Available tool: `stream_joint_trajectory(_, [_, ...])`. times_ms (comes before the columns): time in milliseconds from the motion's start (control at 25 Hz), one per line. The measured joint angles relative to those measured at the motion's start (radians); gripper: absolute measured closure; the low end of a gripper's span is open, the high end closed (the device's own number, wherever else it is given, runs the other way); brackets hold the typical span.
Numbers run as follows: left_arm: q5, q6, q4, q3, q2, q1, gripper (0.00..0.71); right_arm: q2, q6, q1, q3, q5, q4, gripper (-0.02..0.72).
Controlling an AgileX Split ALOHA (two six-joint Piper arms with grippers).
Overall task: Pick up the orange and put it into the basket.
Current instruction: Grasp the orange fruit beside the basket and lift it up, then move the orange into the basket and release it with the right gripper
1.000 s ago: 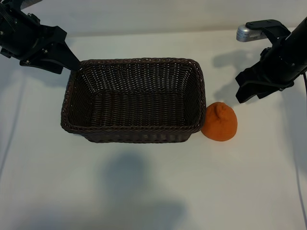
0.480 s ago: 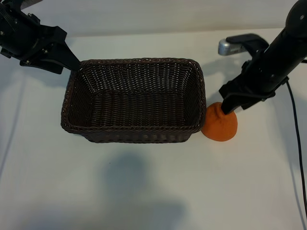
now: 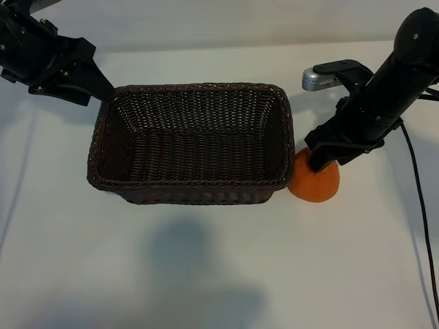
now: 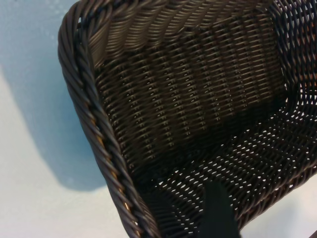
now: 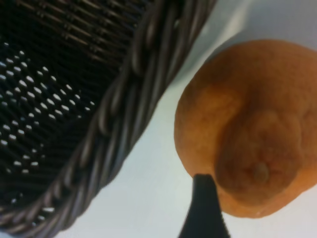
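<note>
The orange [image 3: 317, 185] sits on the white table, close against the right end of the dark woven basket [image 3: 192, 184]. My right gripper [image 3: 322, 160] is down over the orange's top, open, and it hides the fruit's upper part. In the right wrist view one dark finger [image 5: 204, 208] rests at the edge of the orange [image 5: 247, 124], beside its knobbly bump, with the basket's braided rim [image 5: 124, 109] alongside. My left gripper [image 3: 103, 92] hangs still at the basket's back left corner, open and empty. Its wrist view shows one finger [image 4: 216, 210] above the basket's weave [image 4: 198, 99].
A silver cylindrical part [image 3: 317, 79] sticks out from the right arm above the table's far right. A black cable [image 3: 420, 205] trails down the right side. White tabletop [image 3: 206, 274] stretches in front of the basket.
The right arm has swung left and down, from beside the orange to over its top. The left arm, basket and orange have not moved.
</note>
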Motion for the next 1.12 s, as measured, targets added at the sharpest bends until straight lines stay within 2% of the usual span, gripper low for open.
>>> stream_joint_trajectory(280, [0.0,0.0,0.0,0.0,0.0,0.0,0.204,0.043,0.0,0.0,0.001,-0.033,0.032,0.2])
stream_joint_trajectory(360, [0.0,0.0,0.0,0.0,0.0,0.0,0.204,0.05,0.0,0.0,0.001,-0.036,0.035,0.234])
stream_joint_trajectory(440, [0.0,0.0,0.0,0.0,0.0,0.0,0.204,0.052,0.0,0.0,0.001,-0.036,0.039,0.311])
stream_joint_trajectory(600, [0.0,0.004,0.0,0.0,0.0,0.0,0.204,0.052,0.0,0.0,0.001,-0.03,0.044,0.583])
stream_joint_trajectory(640, [0.0,0.004,0.0,0.0,0.0,0.0,0.204,0.052,0.0,0.0,0.001,-0.029,0.044,0.613])
stream_joint_trajectory(880, [0.0,0.004,0.0,0.0,0.0,0.0,0.204,0.052,0.0,0.0,0.001,-0.014,0.045,0.62])
stream_joint_trajectory(1120, [0.0,0.004,0.0,0.0,0.0,0.0,0.204,0.049,0.001,0.0,-0.041,0.064,0.005,0.62])
